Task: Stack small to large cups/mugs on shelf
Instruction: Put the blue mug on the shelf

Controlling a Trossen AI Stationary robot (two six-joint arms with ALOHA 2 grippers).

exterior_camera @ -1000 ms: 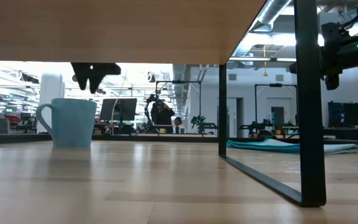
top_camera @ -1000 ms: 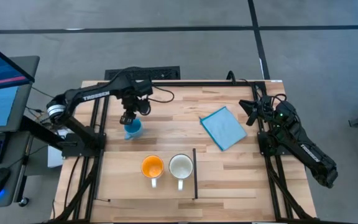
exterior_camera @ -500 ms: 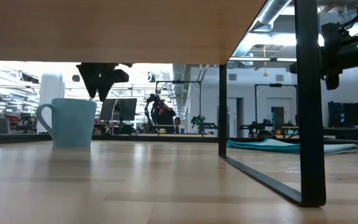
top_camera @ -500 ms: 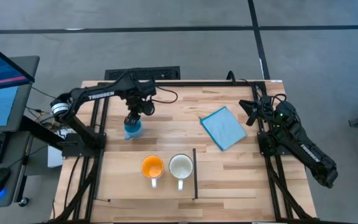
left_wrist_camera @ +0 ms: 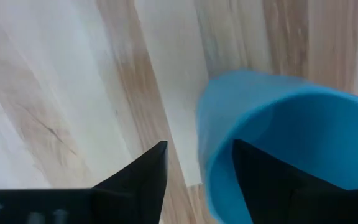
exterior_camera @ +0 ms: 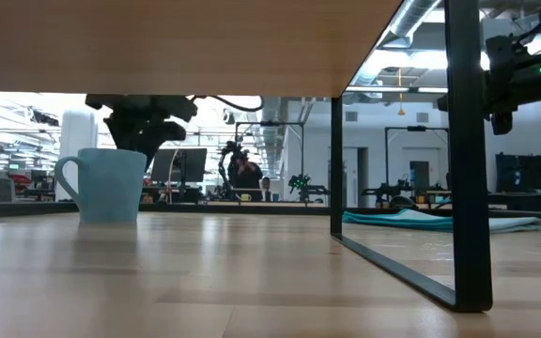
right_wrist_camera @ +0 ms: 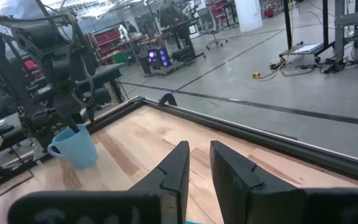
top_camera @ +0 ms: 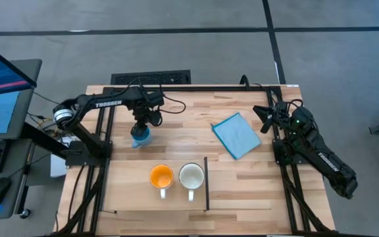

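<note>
A light blue mug [top_camera: 139, 138] stands upright on its base on the table's far left part; it also shows in the low view [exterior_camera: 111, 185], handle to the picture's left. My left gripper [top_camera: 141, 126] is open right over it, one finger inside the mug and one outside its wall [left_wrist_camera: 197, 146]. An orange mug [top_camera: 161, 176] and a white mug [top_camera: 191, 176] stand side by side on the shelf [top_camera: 137, 197], left of its black strip [top_camera: 206, 184]. My right gripper [top_camera: 266, 118] waits at the table's right edge, open by a narrow gap [right_wrist_camera: 197, 146]. My left gripper comes at the blue mug from above, pointing down. Its fingers stand on either side of the mug's wall at the rim [left_wrist_camera: 205, 162], one finger [left_wrist_camera: 260, 174] inside and one [left_wrist_camera: 145, 171] outside. I cannot tell whether they touch the wall.
A flat light blue cloth [top_camera: 237, 135] lies on the table's right part, near my right gripper. The table's black frame [top_camera: 196, 87] runs along the far edge and both sides. In the low view the shelf's black post [exterior_camera: 468, 160] stands at the right.
My left gripper has come down onto the blue mug, from above its rim to fingers astride its wall. The mug has stayed where it was.
</note>
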